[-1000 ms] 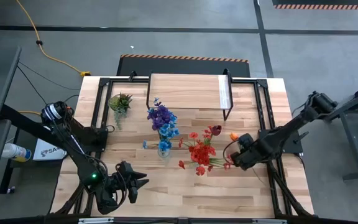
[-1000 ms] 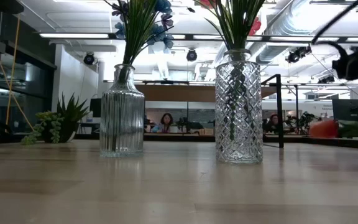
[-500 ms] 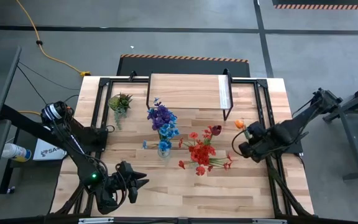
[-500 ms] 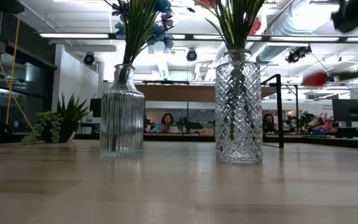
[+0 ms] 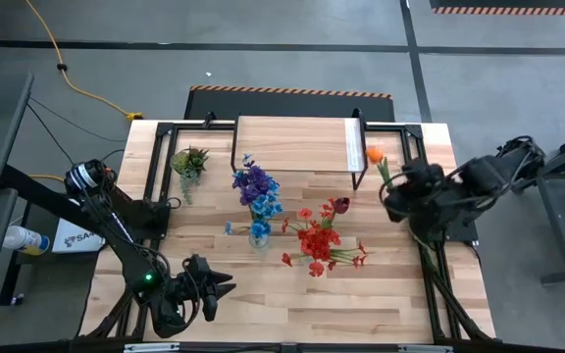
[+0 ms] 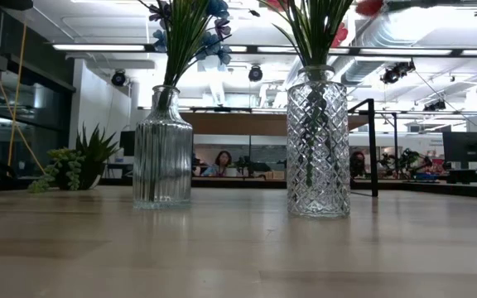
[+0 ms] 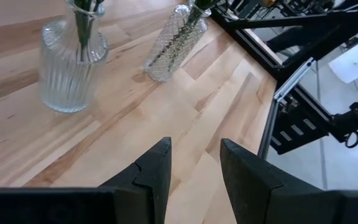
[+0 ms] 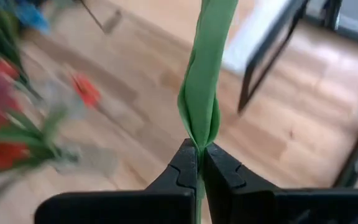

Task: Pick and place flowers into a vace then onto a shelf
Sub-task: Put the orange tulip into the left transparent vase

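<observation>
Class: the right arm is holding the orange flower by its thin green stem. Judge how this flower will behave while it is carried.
The orange flower is probably light: the right tool holds it by a pinch on the stem alone. Its long thin stem looks stiff enough to hold the bloom up. Pinched so narrowly, it might twist or slip.

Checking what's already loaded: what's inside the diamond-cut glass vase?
The diamond-cut vase holds a bunch of green stems, with red flowers on top in the high view. The patterned glass blurs the stems' lower ends, so how they sit at the bottom cannot be seen.
</observation>
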Available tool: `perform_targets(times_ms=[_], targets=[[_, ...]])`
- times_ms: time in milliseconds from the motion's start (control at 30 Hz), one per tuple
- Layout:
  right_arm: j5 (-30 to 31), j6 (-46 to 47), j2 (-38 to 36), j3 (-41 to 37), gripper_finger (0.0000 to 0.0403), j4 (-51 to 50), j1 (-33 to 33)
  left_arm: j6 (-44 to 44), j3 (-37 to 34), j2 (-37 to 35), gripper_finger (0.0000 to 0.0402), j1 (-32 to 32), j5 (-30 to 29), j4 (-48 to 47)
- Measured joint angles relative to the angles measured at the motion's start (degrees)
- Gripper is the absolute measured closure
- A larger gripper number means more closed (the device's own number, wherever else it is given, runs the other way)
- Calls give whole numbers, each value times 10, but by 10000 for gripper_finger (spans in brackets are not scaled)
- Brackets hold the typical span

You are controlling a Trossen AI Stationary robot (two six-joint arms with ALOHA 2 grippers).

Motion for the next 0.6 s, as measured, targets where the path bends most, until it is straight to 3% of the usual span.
perform_targets(times_ms=[333,600], targets=[[135,-130,0,125,402,31,-26,1,0,0,231,0,-8,11],[185,-297,0,179,402,194,-26,16,0,0,231,0,-18,40]])
